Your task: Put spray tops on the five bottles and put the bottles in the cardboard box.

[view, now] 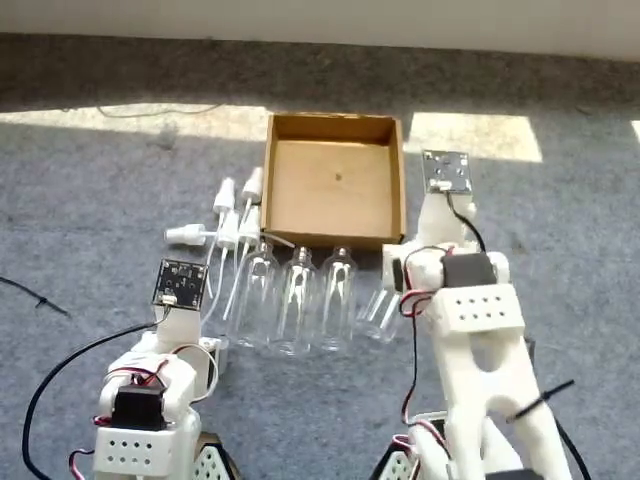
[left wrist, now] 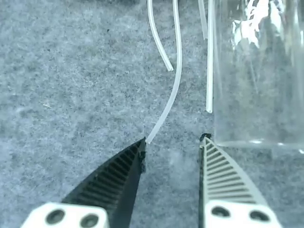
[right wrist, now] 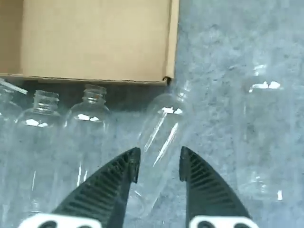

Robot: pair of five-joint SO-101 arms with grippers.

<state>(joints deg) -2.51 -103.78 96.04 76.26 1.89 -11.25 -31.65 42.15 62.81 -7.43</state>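
Clear plastic bottles (view: 297, 292) lie side by side on the grey carpet, necks toward the open cardboard box (view: 335, 180). White spray tops (view: 230, 215) with long dip tubes lie left of the box. My right gripper (right wrist: 159, 153) hangs open over one uncapped bottle (right wrist: 161, 126), a finger on each side. Another bottle (right wrist: 266, 137) lies apart from the row. My left gripper (left wrist: 172, 140) is open just above the carpet, its black fingertip (left wrist: 137, 149) at the end of a thin dip tube (left wrist: 175, 71), with a bottle's base (left wrist: 256, 71) beside the white finger.
The box (right wrist: 95, 38) holds nothing, and its near wall faces the bottle necks (right wrist: 94, 92). Both arm bases stand at the near edge of the carpet (view: 90, 260). A black cable (view: 60, 370) runs across the carpet beside the left arm.
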